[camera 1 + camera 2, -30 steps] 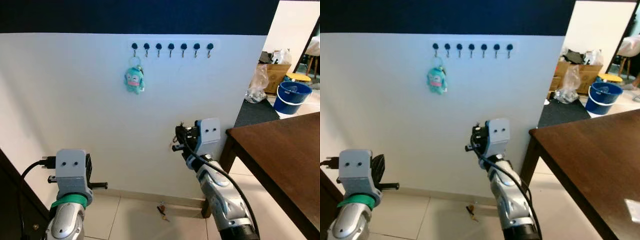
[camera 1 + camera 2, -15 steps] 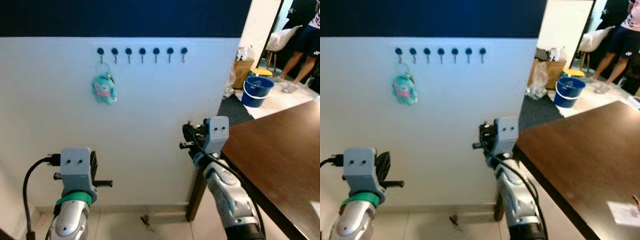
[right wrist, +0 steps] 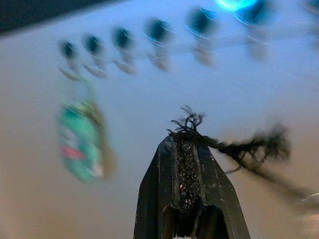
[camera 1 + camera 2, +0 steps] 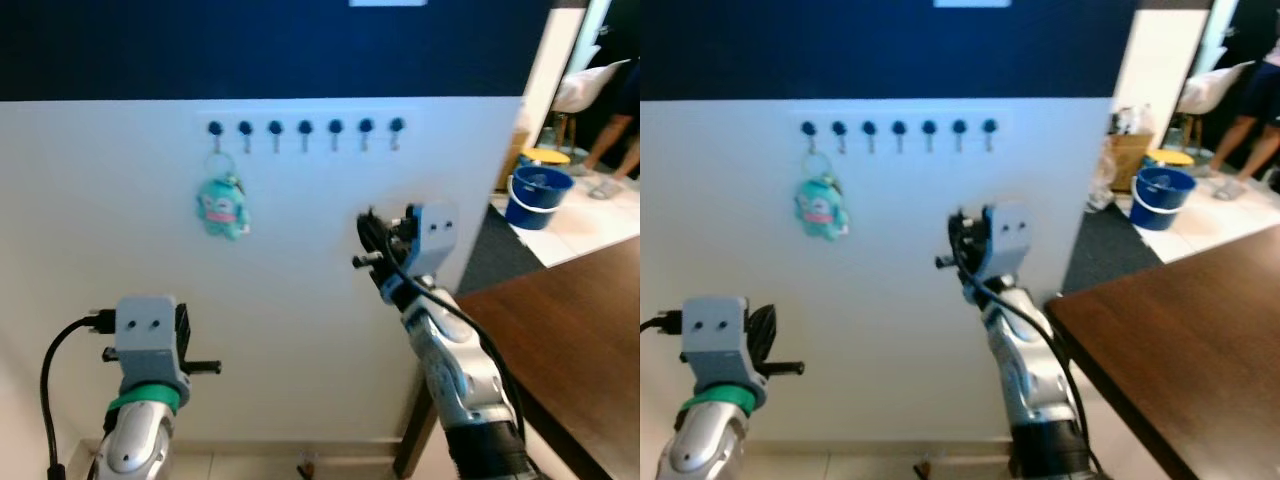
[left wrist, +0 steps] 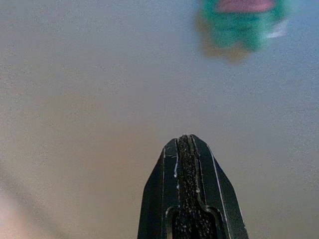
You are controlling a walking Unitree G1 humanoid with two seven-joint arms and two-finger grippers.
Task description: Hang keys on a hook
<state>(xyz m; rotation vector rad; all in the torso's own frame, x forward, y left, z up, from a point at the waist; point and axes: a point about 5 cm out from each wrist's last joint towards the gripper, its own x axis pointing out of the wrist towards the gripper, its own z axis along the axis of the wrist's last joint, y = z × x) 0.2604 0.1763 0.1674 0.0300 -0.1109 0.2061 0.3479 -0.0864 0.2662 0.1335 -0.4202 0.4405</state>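
Seven dark round-headed hooks [image 4: 305,128] ran in a row across the smooth white wall [image 4: 120,200]; a teal plush keyring [image 4: 222,208] hung from the leftmost. The right hand [image 3: 190,130], raised below the row, was pinched on a frayed black cord [image 3: 249,149], presumably the keys' loop. Judged step: approach; next, lifting the loop over a free hook. The left hand [image 5: 186,142] was pressed together, empty, low before the wall. A brown wooden surface [image 4: 570,340] lay alongside.
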